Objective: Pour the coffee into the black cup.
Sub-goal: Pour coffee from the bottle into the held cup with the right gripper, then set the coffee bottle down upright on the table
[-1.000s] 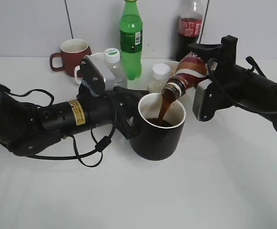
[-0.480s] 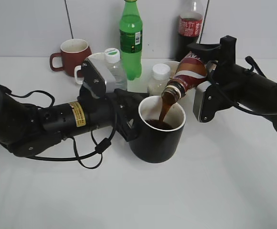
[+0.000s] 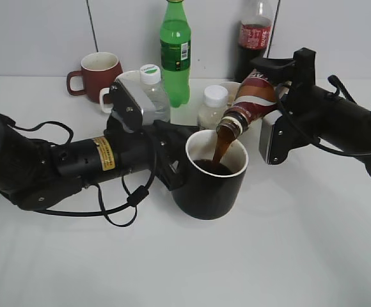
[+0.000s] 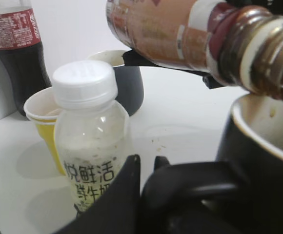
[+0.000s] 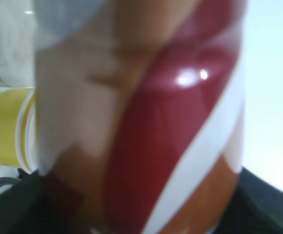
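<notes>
The glossy black cup (image 3: 212,185) is held up over the table's middle with brown coffee inside. My left gripper (image 3: 173,167) is shut on the cup's loop handle (image 4: 195,183). My right gripper (image 3: 276,96) is shut on the coffee bottle (image 3: 249,102), which is tilted mouth-down over the cup's rim. A brown stream (image 3: 220,147) runs from the bottle mouth (image 4: 268,53) into the cup. The bottle's brown, red and white label fills the right wrist view (image 5: 146,122), hiding the jaws there.
Behind the cup stand a white-capped clear bottle (image 3: 152,89), another small white-capped bottle (image 3: 212,103), a green bottle (image 3: 175,51), a cola bottle (image 3: 254,38), a dark-red mug (image 3: 96,75), a yellow paper cup (image 4: 44,117) and a dark-grey mug (image 4: 127,83).
The pour continues; the bottle and both arms have barely moved, and the coffee level in the cup looks slightly higher.
</notes>
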